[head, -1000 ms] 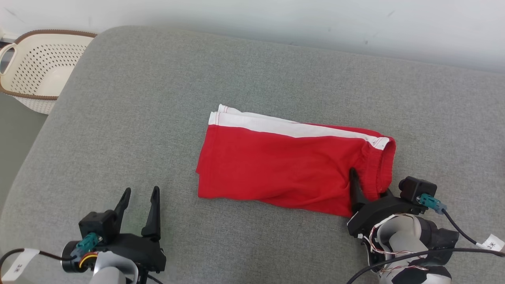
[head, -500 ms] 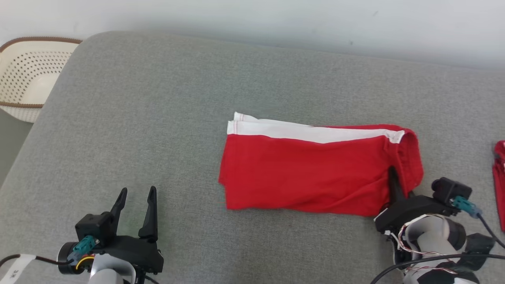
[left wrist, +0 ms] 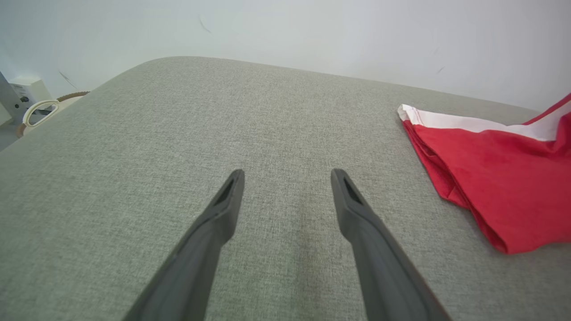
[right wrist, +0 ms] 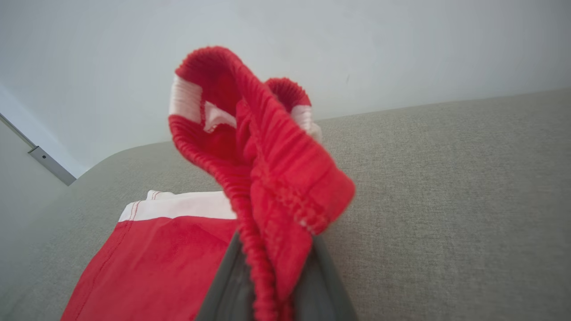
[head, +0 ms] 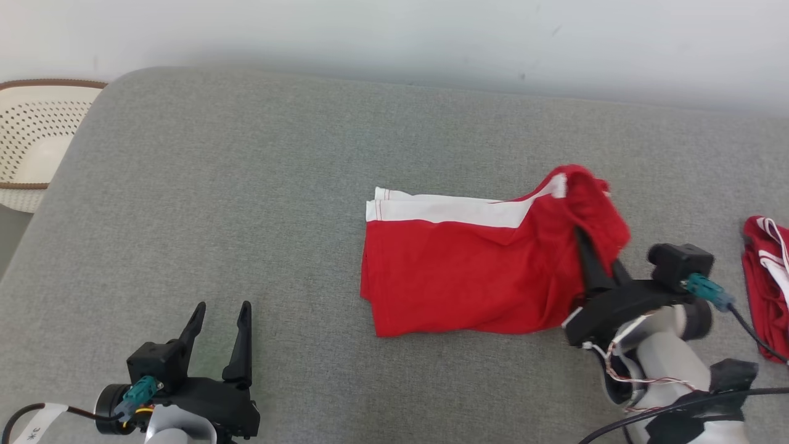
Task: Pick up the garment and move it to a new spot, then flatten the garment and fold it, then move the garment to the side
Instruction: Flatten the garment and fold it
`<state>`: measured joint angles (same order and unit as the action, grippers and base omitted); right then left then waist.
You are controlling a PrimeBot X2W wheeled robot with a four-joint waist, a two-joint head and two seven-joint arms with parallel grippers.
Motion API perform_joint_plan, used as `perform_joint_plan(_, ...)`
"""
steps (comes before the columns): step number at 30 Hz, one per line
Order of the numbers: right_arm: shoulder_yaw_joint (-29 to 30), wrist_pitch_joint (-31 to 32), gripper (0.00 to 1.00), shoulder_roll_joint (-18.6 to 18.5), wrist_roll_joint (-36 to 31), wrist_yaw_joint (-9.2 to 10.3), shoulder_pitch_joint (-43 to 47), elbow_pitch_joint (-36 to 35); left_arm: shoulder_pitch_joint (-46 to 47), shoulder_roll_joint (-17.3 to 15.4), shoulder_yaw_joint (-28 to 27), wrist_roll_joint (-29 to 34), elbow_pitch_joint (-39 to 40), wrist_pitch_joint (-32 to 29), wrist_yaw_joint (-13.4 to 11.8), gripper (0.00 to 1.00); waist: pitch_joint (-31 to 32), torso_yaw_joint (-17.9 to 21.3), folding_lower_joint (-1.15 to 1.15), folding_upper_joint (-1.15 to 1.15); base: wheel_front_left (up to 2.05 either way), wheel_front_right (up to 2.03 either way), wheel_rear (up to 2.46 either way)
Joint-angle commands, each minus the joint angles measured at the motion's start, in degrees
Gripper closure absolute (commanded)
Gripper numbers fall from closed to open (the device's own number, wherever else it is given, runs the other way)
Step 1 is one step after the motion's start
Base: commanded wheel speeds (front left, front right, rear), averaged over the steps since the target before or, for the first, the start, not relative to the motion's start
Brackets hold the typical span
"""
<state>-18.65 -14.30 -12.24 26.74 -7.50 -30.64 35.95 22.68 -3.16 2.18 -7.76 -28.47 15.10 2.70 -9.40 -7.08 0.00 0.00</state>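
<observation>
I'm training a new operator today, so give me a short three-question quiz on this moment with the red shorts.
1. True or false: the left end effector grips the shorts.
2. The right end effector is: A) open, B) shut on the waistband, C) shut on nothing.
3. Fill in: in the head view, the basket stands at the far ____ edge.
Key: 1 false; 2 B; 3 left.
</observation>
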Motion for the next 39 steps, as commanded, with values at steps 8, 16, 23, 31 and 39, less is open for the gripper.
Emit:
perform_joint_plan(8,-11.53,5.72,1.0,1.34,6.89,0.02,-1.65,-4.81,-1.58,0.16,0.56,-0.75,-1.39,0.05,0.52,0.0,0.87,-3.09,0.0,0.0,0.0,0.0,0.0)
perform_joint_plan(16,-15.84,7.14,1.0,3.98,5.82,0.02,-5.08,-0.28,-2.05,0.2,2.34,-2.42,-2.17,0.05,0.54,0.0,0.84,-6.94,0.0,0.0,0.0,0.0,0.0)
perform_joint_plan(23,-17.13,6.1,0.0,7.33,5.04,0.02,-7.91,7.44,-2.18,0.22,3.65,-3.8,-2.11,0.05,0.03,0.0,0.34,-9.84,0.0,0.0,0.0,0.0,0.0)
perform_joint_plan(31,-16.56,1.67,0.0,8.41,7.96,0.02,-10.04,7.61,-2.36,0.24,2.65,-3.45,-1.67,0.05,-0.55,0.0,0.16,-8.2,0.0,0.0,0.0,0.0,0.0)
perform_joint_plan(39,-17.55,1.01,0.0,6.12,8.79,0.02,-8.73,7.24,-2.2,0.22,2.46,-4.09,-1.79,0.05,-0.32,0.0,0.45,-5.68,0.0,0.0,0.0,0.0,0.0)
